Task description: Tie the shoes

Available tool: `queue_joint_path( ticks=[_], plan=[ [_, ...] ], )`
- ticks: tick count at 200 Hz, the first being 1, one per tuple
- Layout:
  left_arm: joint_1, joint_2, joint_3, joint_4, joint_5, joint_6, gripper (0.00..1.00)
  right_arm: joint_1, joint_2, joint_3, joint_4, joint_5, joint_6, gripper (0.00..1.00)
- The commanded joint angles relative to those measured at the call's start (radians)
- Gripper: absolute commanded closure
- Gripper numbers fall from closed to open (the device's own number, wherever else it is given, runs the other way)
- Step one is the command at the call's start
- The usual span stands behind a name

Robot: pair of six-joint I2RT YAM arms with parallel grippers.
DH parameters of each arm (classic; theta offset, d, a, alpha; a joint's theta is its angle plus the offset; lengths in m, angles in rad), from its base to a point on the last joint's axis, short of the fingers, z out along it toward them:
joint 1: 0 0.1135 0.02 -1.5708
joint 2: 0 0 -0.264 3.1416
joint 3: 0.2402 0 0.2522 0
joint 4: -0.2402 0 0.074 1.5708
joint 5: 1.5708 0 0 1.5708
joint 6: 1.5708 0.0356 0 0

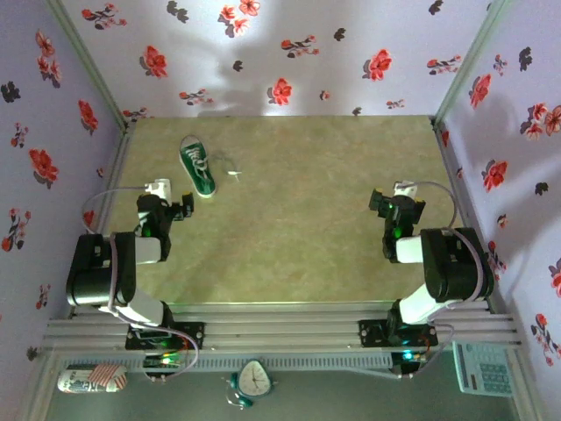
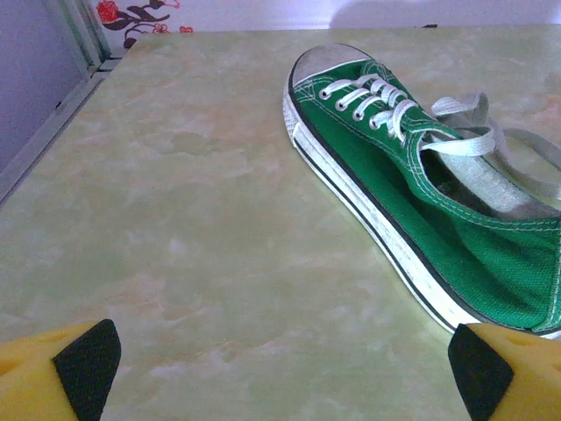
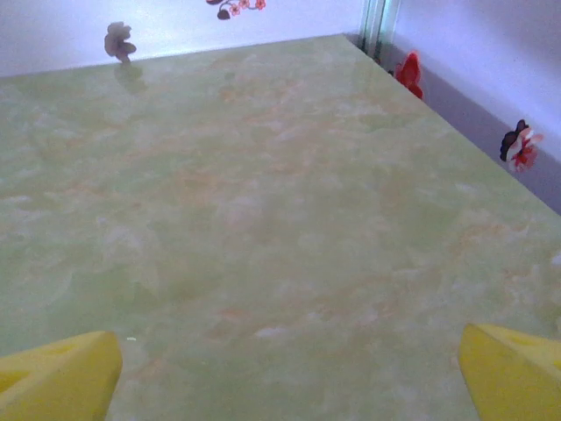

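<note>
Left wrist view, A: Start with the sneaker (image 2: 412, 210). Resting flat on its sole, with toe cap (image 2: 329, 60) pointed away and heel end nearest, just ahead and right of the left gripper (image 2: 282, 377). Untied, with the white laces (image 2: 478, 140) trailing loose off its far side onto the table (image 2: 175, 228).

B: Agreed. Seen from above, lying toward the table's far left, just beyond that gripper and well apart from the right gripper (image 1: 383, 203).

A: Handling?

B: Probably light. Soft in the canvas, stiff only along the rubber rim (image 2: 377, 230). Likely to skid on such a smooth top under a one-sided tug. As for the laces: limp, thin, easy to lose from the pads (image 2: 88, 364).

A: Where to take hold, then?

B: Not on the canvas. Better to pinch the loose lace ends where lying free beside the sneaker, one per gripper, and pull evenly against each other. Hard to tell from here where each end finishes.

A: And the jaws?

B: Spread wide on both arms, holding nothing. On the right, hovering over bare table, far from the work.
</note>
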Motion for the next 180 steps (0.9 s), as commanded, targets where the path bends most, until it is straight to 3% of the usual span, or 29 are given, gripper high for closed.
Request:
queue_joint_path(
  ticks=[1,140,180],
  plan=[
    [0.007,0.004,0.002,0.016,0.015,-0.008,0.00,-0.006,0.002,0.014,0.000,-0.009,0.013,0.01],
    [0.005,0.004,0.001,0.017,0.013,-0.007,0.00,-0.004,-0.002,0.012,-0.001,-0.006,0.011,0.01],
    [-0.030,-0.060,-0.071,0.098,-0.004,0.036,0.00,0.028,-0.046,-0.032,0.043,0.022,-0.018,0.01]
  ],
)
